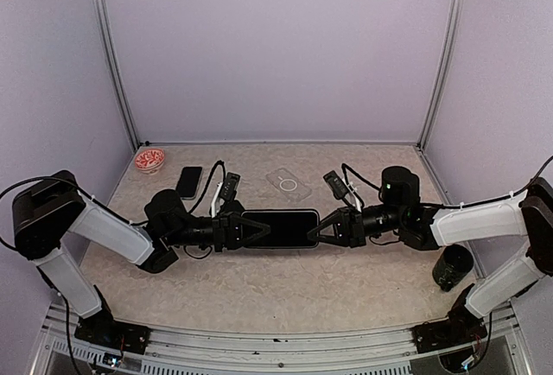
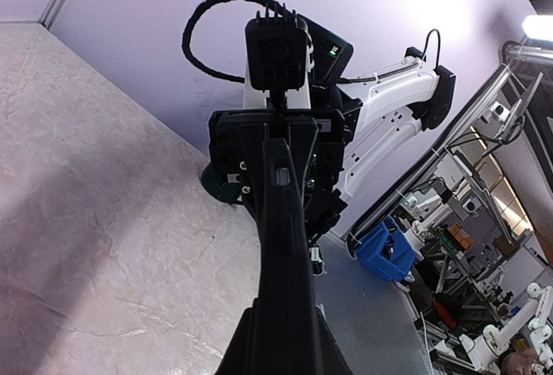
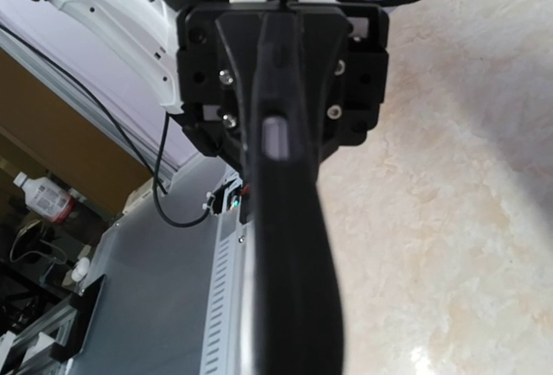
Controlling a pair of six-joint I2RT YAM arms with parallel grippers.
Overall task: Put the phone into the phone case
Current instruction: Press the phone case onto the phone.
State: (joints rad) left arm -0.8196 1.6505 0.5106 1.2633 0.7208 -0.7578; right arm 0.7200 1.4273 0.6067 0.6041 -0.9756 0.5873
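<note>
1. The left pincer (image 1: 252, 230) is clamping one end of the phone (image 1: 283, 228), holding it above the tabletop (image 1: 259, 293), just on the near side of the phone case (image 1: 289, 185).
2. The right pincer (image 1: 318, 229) is clamping the opposite end (both wrist views are showing the phone edge-on).
3. The phone case is lying flat.
4. A second phone (image 1: 188, 181) is lying left of the phone case.

The top camera looks down from behind; both wrist cameras face each other closely along the same phone (image 1: 278, 228).
</note>
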